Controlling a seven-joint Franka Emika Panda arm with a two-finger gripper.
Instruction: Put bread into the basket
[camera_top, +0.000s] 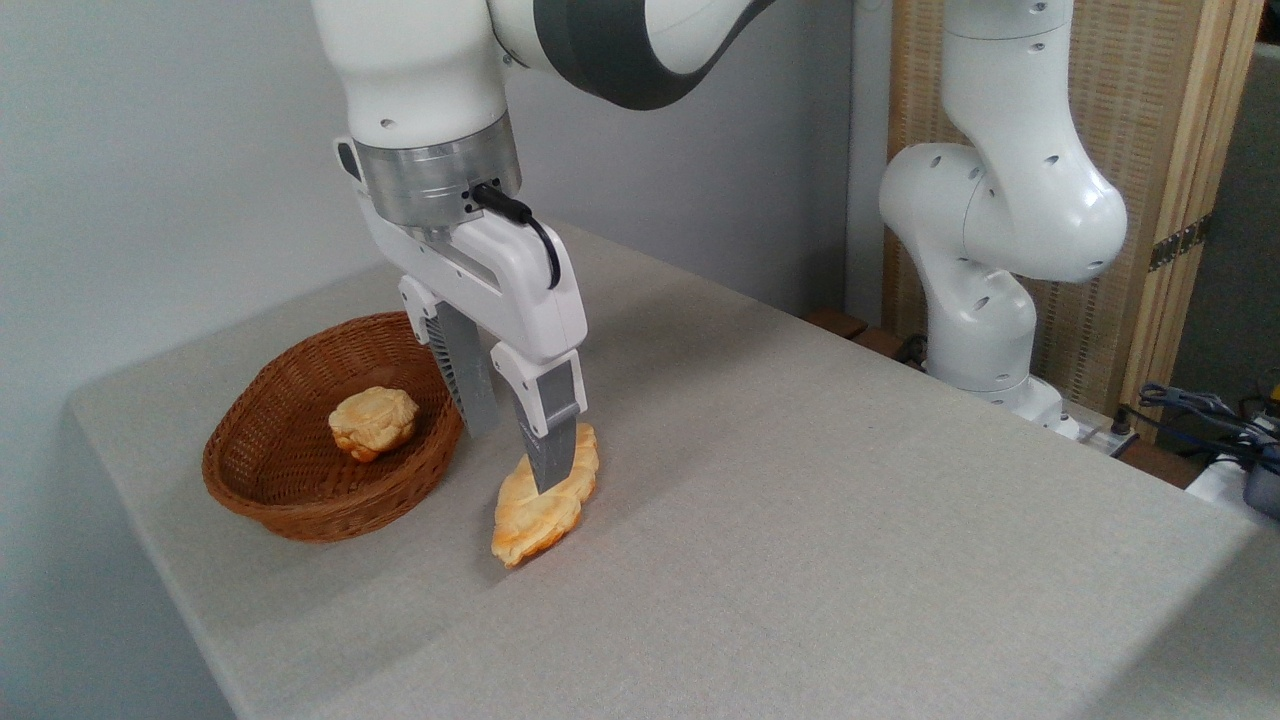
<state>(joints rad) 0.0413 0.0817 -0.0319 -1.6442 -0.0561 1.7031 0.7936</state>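
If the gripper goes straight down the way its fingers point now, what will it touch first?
Most likely the flat bread on the table: the gripper points down with one finger in front of it. The basket sits to the left, apparently outside that line, though depth is unclear.

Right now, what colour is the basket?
Reddish-brown woven wicker basket, seen best in the fixed camera view, the only one given.
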